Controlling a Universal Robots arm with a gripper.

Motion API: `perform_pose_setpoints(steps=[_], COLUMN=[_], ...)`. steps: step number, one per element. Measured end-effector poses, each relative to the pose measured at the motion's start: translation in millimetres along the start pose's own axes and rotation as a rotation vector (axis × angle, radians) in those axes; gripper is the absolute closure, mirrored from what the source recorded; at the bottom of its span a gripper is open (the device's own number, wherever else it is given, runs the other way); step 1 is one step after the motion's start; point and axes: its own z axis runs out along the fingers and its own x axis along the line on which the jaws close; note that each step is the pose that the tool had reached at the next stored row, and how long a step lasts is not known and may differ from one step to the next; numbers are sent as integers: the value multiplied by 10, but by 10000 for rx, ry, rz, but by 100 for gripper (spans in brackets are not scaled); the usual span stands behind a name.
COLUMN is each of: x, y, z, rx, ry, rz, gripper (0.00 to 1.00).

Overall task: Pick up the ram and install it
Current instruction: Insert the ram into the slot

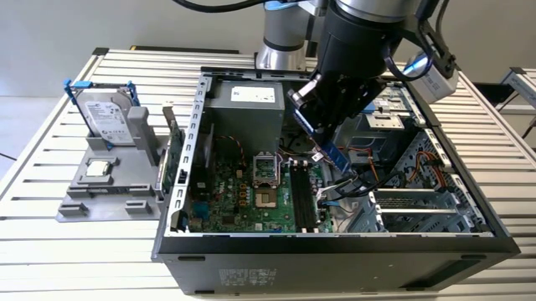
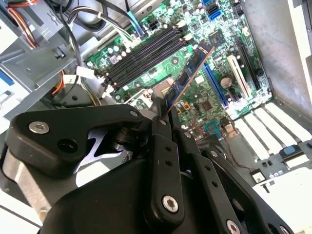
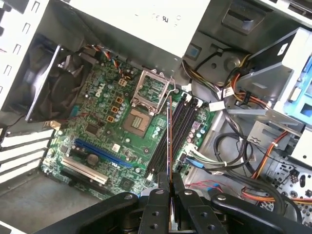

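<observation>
My gripper (image 1: pixel 317 128) is shut on the ram (image 1: pixel 332 152), a slim blue-green stick with black chips. I hold it tilted inside the open computer case (image 1: pixel 335 244), above the motherboard (image 1: pixel 243 207). In the second wrist view the ram (image 2: pixel 190 73) juts out from between the fingertips of the gripper (image 2: pixel 161 114), over the board beside the black slots (image 2: pixel 141 53). In the first wrist view the ram (image 3: pixel 169 141) shows edge-on, turned at an angle to the long black slots (image 3: pixel 181 127) and still above them. The slots (image 1: pixel 303 200) show no stick in them.
A grey holder (image 1: pixel 84 204) left of the case carries a silver hard drive in a blue frame (image 1: pixel 109 119) and a small square processor chip (image 1: pixel 99 167). Inside the case are a power supply (image 1: pixel 251 113), the open processor socket (image 1: pixel 261 168), loose cables (image 1: pixel 360 185) and a fan (image 3: pixel 53 92).
</observation>
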Motion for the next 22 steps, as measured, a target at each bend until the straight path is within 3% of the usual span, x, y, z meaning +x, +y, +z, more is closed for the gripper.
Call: perform_pose_setpoints(steps=[22], x=[0], y=[0], z=[0], rx=[-45], ry=[-30], rz=[1896], gripper=[100])
